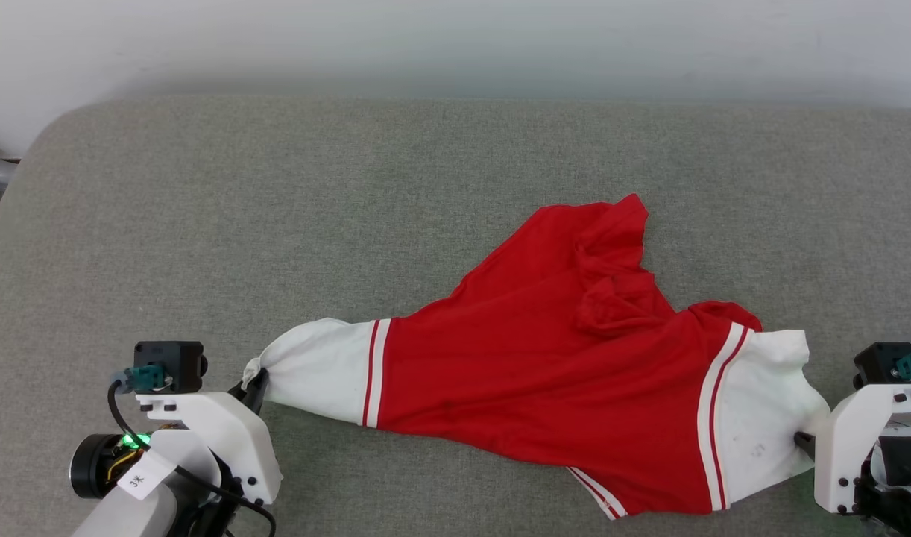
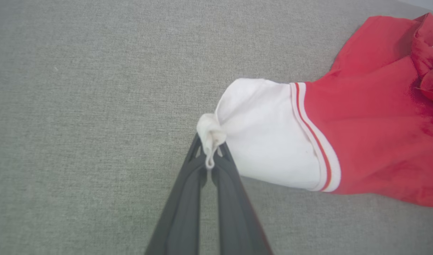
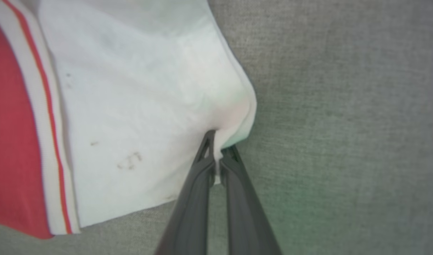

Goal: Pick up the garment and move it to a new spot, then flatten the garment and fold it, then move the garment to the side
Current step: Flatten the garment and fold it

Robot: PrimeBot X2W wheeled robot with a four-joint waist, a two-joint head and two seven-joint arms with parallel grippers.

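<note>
1. the red jersey (image 1: 545,350) lies crumpled near the grey mat's (image 1: 276,209) front edge.
2. the left gripper (image 2: 210,161) pinches one white sleeve (image 2: 269,141); the right gripper (image 3: 216,159) pinches the other.
3. i think flattening, folding and moving aside are left.

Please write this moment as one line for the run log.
garment: rumpled, not folded, on grey pad | left claw: shut on one sleeve | right claw: shut on other sleeve

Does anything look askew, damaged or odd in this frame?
No tear or spill shows. The garment lies askew, its red body bunched in folds at the far side, and the white sleeve by the right gripper carries faint dark smudges.
</note>
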